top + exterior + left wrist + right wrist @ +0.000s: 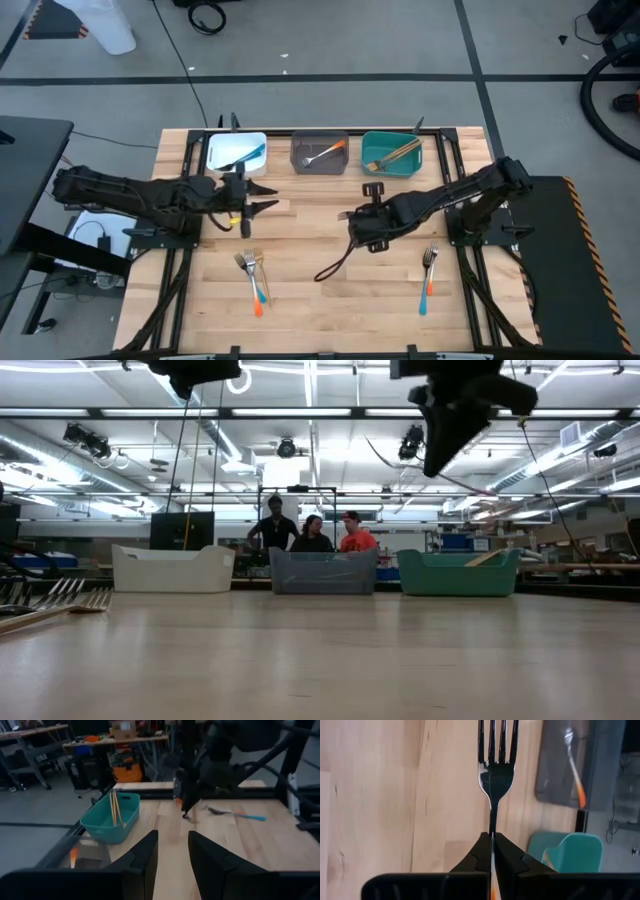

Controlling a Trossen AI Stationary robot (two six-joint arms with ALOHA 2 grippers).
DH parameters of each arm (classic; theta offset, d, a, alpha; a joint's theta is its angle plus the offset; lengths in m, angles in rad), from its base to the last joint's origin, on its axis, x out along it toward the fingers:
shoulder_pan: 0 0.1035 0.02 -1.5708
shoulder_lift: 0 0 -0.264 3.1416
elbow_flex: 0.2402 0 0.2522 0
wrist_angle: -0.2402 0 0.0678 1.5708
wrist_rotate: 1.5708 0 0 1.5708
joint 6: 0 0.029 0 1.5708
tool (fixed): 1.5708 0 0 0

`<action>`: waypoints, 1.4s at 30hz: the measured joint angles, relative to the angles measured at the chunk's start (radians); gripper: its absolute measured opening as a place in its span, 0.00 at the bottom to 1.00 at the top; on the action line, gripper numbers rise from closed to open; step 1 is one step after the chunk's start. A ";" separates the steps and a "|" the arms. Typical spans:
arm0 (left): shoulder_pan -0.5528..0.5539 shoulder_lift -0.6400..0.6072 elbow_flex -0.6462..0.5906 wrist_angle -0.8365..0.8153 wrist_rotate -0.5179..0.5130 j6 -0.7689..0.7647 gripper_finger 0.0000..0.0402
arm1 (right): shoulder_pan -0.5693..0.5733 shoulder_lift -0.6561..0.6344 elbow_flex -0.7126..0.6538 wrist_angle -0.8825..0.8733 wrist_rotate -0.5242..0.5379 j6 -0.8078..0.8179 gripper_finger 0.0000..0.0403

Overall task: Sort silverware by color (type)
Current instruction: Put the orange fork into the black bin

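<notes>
My right gripper (492,841) is shut on a silver fork (498,767) with an orange handle. It hovers over the middle of the table (347,216), in front of the grey bin (320,154). My left gripper (268,198) is open and empty, in front of the white bin (237,152). Forks with blue and orange handles (252,276) lie flat near the left front. Two more forks lie near the right front. The white bin holds two blue-handled pieces, the grey bin an orange-handled fork (574,762), and the teal bin (391,153) gold ones. My right gripper pinches the fork's slim neck (492,822), just below the head, between its two fingertips. The fingers lie along the fork. The tines point away from the wrist, and a bit of orange handle (493,892) shows behind the fingers. The fork is lifted clear of the table.
The three bins stand in a row along the far edge. A dark cable (330,265) trails from the right arm onto the table. Black frame rails run along both sides. People stand far behind the table in the low view (312,535).
</notes>
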 joint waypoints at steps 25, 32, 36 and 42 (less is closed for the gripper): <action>-0.228 -0.112 0.000 0.004 -0.106 0.096 0.29 | -0.034 -0.344 0.047 0.088 -0.010 -0.103 0.03; -0.226 -0.095 0.000 -0.003 -0.183 0.077 0.29 | -0.042 -0.415 0.047 0.141 -0.016 -0.106 0.03; -0.226 -0.072 0.000 -0.005 -0.204 0.075 0.29 | -0.053 -0.435 0.047 0.145 -0.016 -0.105 0.03; -0.222 -0.029 0.000 -0.004 -0.211 0.071 0.29 | -0.079 -0.440 0.047 0.183 -0.012 -0.096 0.03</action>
